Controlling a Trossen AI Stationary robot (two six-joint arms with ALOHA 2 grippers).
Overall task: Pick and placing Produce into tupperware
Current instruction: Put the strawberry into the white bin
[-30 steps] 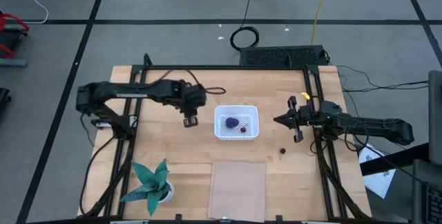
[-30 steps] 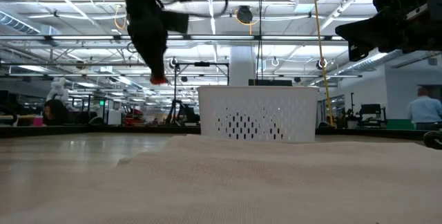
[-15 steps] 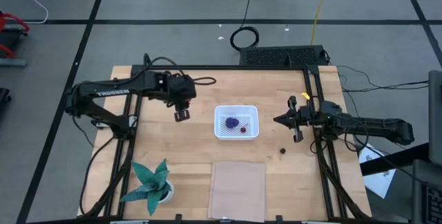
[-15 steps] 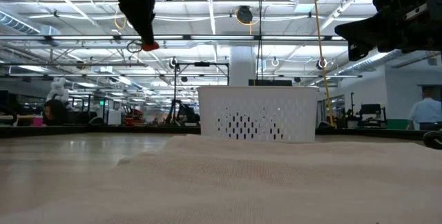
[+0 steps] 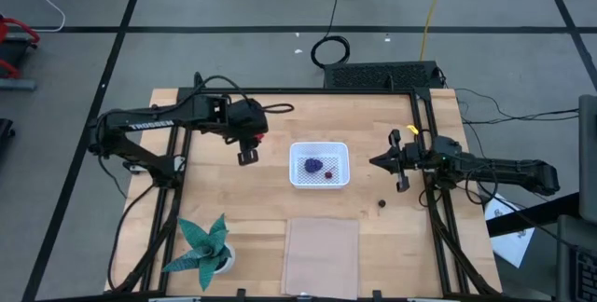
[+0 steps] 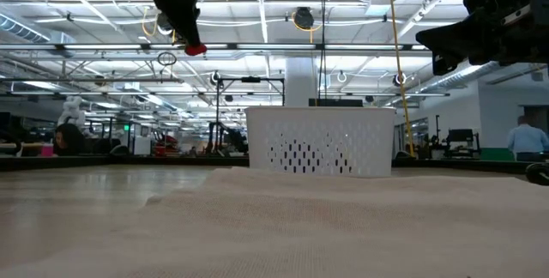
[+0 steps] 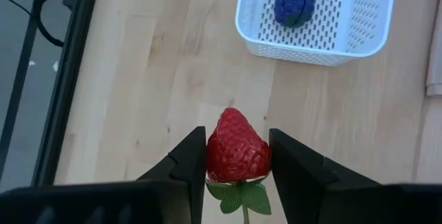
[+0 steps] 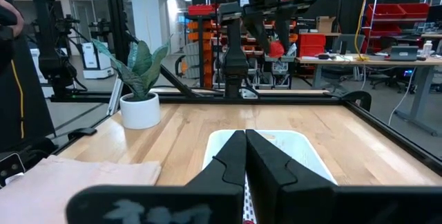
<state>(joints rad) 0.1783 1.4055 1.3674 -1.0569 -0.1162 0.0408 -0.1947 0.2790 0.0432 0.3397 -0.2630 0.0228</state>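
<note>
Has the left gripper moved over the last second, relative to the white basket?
Yes. The left gripper, jaws shut on the strawberry, has pulled away from the white basket, toward the table's left side, and risen in the low view.

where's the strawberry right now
The strawberry is pinched in the left gripper, held above the table's left half in the high view, just left of the white basket and not yet over it.
</note>
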